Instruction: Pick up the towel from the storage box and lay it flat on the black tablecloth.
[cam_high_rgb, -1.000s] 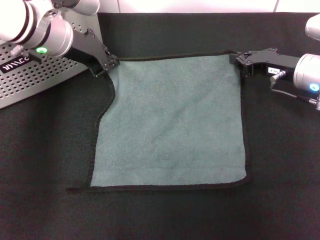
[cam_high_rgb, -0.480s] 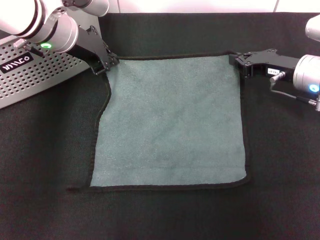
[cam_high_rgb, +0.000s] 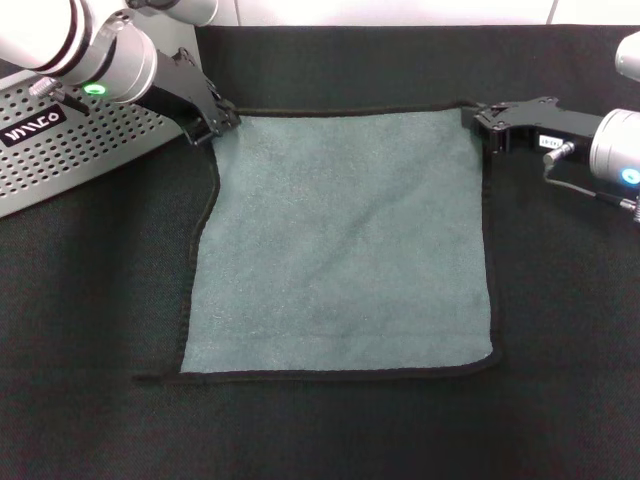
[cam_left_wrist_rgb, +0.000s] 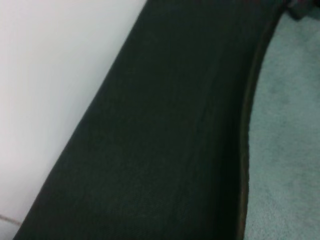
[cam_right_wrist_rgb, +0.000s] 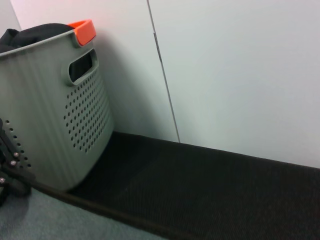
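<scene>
The towel lies spread, grey-green face up, on the black tablecloth, filling the middle of the head view. Its near edge along the lower frame is straight, with a short tail of dark edging trailing off at the lower left. The left side bows inward partway up.

Over the last second that upper left corner has barely moved, and the far edge now runs nearly straight; the cloth looks close to flat, and letting go seems the step left.

At the upper left, the left gripper pinches that far corner. At the upper right, the right gripper sits on the opposite far corner, apparently pinching it. Behind the left arm stands the storage box.
</scene>
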